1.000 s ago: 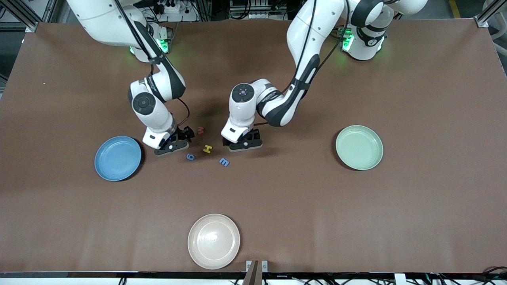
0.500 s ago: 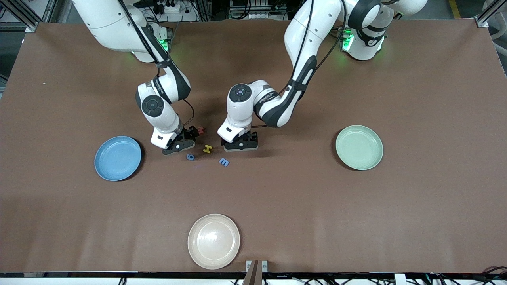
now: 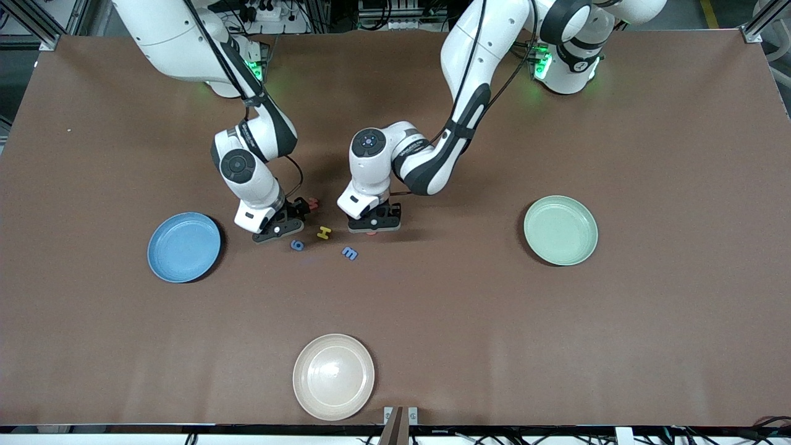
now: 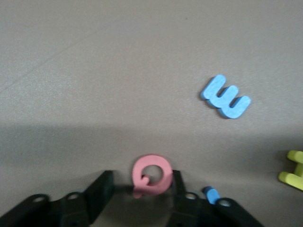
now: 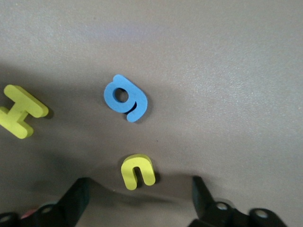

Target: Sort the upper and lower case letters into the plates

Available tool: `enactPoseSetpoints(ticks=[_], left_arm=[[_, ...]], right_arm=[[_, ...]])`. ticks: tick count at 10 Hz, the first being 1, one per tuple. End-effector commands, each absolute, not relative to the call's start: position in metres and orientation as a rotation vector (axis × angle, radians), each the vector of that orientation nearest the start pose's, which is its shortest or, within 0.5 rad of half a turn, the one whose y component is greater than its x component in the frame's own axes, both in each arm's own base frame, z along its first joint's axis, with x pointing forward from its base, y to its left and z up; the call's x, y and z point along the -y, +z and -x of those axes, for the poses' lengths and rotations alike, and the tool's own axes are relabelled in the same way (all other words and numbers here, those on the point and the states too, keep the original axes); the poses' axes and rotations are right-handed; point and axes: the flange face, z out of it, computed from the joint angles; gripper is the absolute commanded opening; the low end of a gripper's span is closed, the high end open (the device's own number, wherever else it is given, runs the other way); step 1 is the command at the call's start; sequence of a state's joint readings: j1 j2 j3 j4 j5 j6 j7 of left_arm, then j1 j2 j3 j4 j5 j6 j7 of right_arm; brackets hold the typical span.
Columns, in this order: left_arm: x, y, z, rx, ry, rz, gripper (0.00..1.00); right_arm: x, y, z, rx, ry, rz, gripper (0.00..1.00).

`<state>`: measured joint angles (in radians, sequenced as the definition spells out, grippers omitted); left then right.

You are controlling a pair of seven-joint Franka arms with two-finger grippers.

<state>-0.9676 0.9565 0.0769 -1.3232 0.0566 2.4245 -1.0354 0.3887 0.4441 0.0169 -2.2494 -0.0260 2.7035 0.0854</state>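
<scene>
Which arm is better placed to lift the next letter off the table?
Probably the left. The left gripper has its jaws close on both sides of the pink Q. The right gripper stands wide apart around the small yellow n, not touching it.

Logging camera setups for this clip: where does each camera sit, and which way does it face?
Front view: high across the table, facing both arm bases; shows both arms, sky blue plate, mint plate.
Left wrist view: on the left arm, looking down past the left end effector around the pink Q.
Right wrist view: on the right arm, looking down past the right end effector at the yellow n.
Shared: yellow H.
</scene>
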Motion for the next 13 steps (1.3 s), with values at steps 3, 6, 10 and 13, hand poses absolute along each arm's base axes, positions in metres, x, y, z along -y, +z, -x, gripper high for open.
enactPoseSetpoints(ticks=[3,6,10,13], left_arm=[[0.593,0.162,-0.463,0.057,-0.275,3.164,0.42],[0.586,0.172,-0.473,0.088,-0.252,3.154,0.15],[0.522,0.242,-0.527,0.033,-0.022,3.106,0.06],[0.424,0.305,-0.572,-0.127,0.245,3.029,0.06]], right_arm=[[-0.214,0.167,-0.501,0.515,-0.028,3.094,0.00],[-0.213,0.177,-0.506,0.485,-0.047,3.096,0.00],[-0.168,0.224,-0.533,0.345,-0.163,3.100,0.00],[-0.114,0.246,-0.546,0.205,-0.158,3.121,0.00]])
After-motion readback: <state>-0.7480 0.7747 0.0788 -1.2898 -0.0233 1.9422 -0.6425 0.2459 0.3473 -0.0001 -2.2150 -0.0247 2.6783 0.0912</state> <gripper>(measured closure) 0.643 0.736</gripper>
